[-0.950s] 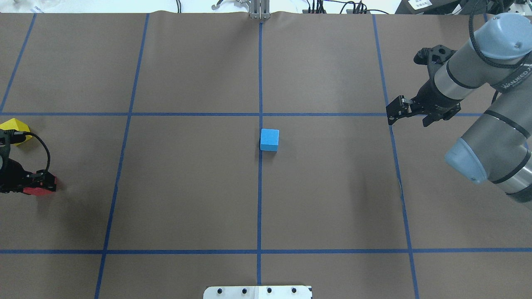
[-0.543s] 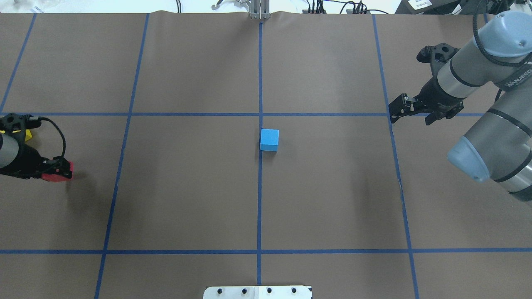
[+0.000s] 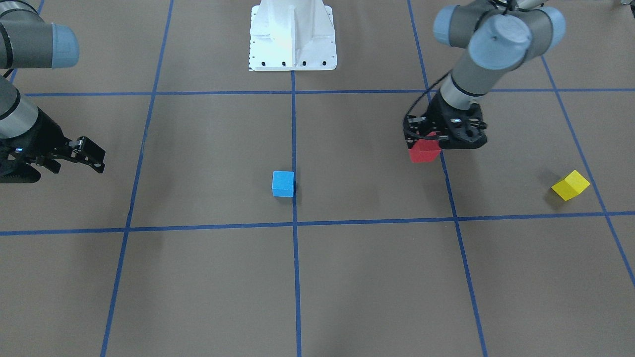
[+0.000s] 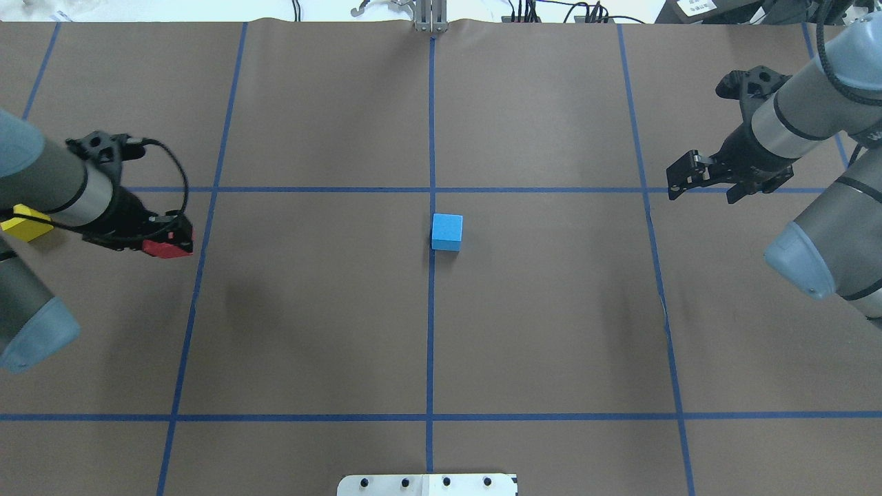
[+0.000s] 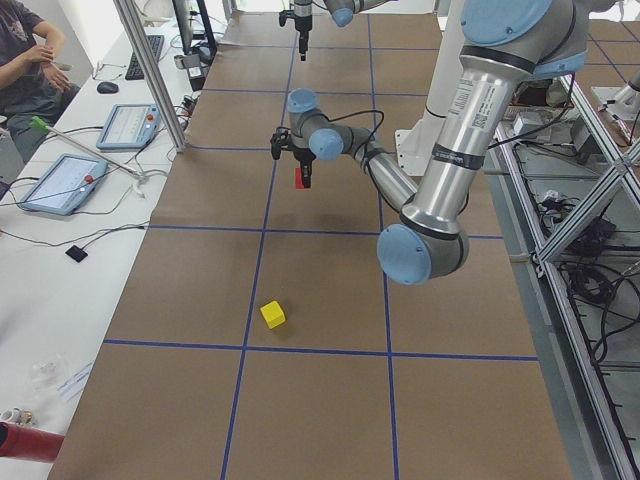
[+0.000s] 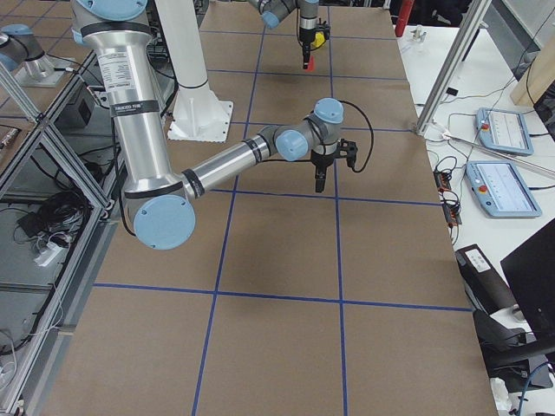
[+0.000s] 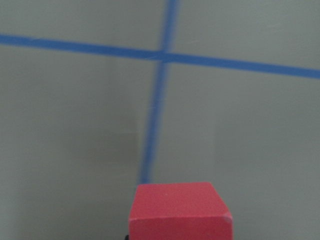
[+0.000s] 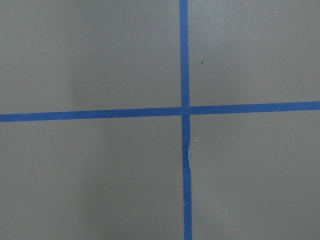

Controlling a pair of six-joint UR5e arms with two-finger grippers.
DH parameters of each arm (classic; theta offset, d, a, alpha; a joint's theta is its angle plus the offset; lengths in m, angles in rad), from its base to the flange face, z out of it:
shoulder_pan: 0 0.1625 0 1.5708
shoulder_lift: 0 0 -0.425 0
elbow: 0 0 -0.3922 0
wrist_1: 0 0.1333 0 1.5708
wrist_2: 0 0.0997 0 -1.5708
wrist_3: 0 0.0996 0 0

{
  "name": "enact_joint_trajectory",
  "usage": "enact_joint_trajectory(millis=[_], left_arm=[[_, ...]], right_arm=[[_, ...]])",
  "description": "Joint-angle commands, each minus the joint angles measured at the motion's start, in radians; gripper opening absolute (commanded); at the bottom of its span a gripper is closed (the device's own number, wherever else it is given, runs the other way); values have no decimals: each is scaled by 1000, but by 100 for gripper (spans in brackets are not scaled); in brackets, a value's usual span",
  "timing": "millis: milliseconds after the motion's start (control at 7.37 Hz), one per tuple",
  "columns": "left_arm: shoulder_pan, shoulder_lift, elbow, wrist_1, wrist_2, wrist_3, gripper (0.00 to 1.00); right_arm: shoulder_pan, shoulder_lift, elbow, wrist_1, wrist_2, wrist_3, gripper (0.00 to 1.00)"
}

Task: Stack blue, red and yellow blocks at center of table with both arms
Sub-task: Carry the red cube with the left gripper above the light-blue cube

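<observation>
We are holding the red block [image 4: 167, 249] clamped in the left gripper [image 4: 172, 240], clear of the table [image 4: 310, 331] and well left of the centred blue block [image 4: 446, 231], so we are judging the next move as squaring red over blue, the right gripper [image 4: 699, 184] idling with jaws apart.

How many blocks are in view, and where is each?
3. The blue block sits near the table's center, the red block is in the left gripper, and the yellow block lies on the table at the robot's far left. None looks hidden.
</observation>
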Motion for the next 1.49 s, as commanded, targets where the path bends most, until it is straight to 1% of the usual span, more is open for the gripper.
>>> enact_joint_trajectory(millis=[0, 136, 272, 407, 543, 815, 1086, 1222, 1358], left_arm=[[121, -415, 252, 176, 120, -1, 0], [141, -604, 500, 162, 124, 0, 0], [146, -665, 601, 107, 147, 0, 0], [152, -661, 631, 63, 158, 3, 0], [152, -661, 643, 59, 172, 9, 0], [149, -659, 657, 61, 176, 60, 0], [161, -658, 672, 55, 176, 65, 0], [166, -658, 700, 17, 176, 65, 0], [165, -659, 702, 13, 175, 66, 0]], right_arm=[[52, -55, -8, -1, -2, -107, 100], [63, -63, -8, -3, -3, -124, 100], [63, -64, -8, -3, -5, -125, 100], [63, -64, -8, -1, -6, -123, 100], [63, -64, -9, -1, -8, -123, 100], [63, -66, -8, -1, -8, -122, 100], [63, -66, -8, -1, -6, -117, 100], [61, -66, -9, -1, -6, -115, 100], [63, -67, -9, -1, -6, -114, 100]])
